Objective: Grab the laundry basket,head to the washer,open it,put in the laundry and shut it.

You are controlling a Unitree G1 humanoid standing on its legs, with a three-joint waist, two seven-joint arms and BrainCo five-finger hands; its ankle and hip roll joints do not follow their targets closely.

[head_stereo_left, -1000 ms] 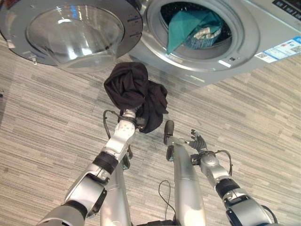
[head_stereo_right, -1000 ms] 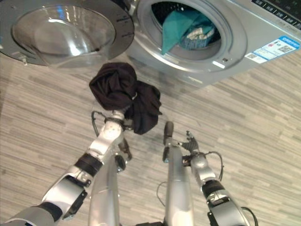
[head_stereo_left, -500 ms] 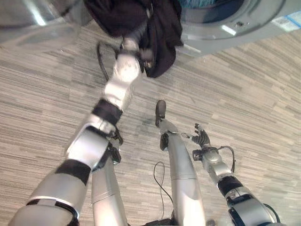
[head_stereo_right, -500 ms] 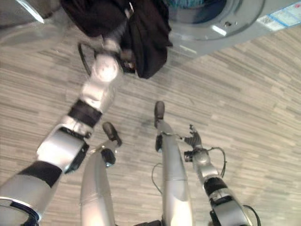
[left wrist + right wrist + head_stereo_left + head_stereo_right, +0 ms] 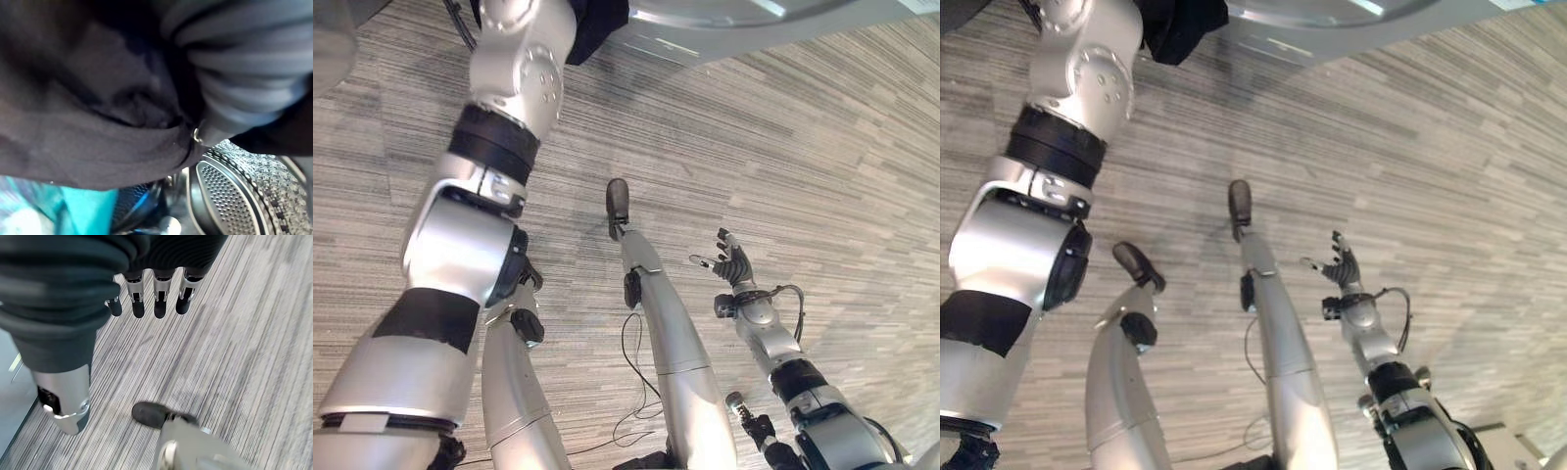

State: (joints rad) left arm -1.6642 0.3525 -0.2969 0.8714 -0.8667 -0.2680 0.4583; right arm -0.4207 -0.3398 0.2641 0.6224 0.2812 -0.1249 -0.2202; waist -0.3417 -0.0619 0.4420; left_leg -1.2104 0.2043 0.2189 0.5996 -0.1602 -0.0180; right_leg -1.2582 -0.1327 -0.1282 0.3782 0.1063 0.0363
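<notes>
The left arm reaches up toward the washer (image 5: 724,24), carrying a black garment (image 5: 88,112) whose edge shows at the top of the eye views. In the left wrist view the garment is bunched against the hand's ribbed cover, hanging just over the perforated drum (image 5: 230,196), where teal laundry (image 5: 83,210) already lies. Whether the left fingers are curled on the cloth I cannot tell. The right hand (image 5: 734,266) hangs low over the floor (image 5: 842,147), fingers (image 5: 138,303) relaxed and holding nothing.
</notes>
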